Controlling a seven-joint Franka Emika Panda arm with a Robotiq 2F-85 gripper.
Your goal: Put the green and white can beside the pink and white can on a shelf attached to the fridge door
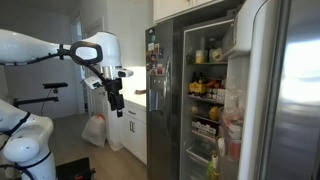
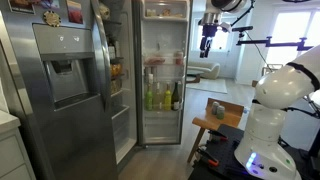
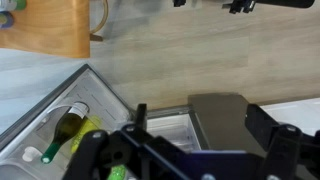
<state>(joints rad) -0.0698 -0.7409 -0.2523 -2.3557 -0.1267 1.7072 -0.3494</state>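
My gripper (image 1: 115,103) hangs in the air well away from the open fridge, also seen in an exterior view (image 2: 207,40). In the wrist view its two dark fingers are spread apart with nothing between them (image 3: 203,125). A small greenish can (image 2: 214,108), likely the green and white can, stands on a small wooden table (image 2: 222,124). The fridge door (image 1: 285,90) is swung open, and its white inner bins (image 1: 233,118) hold small items. I cannot pick out the pink and white can among them.
The dark door with magnets and papers (image 1: 155,62) stands beside the open compartment. Bottles stand on the fridge shelves (image 2: 163,97) and show from above in the wrist view (image 3: 62,130). A white bag stands on the floor. My white base (image 2: 268,120) sits near the table.
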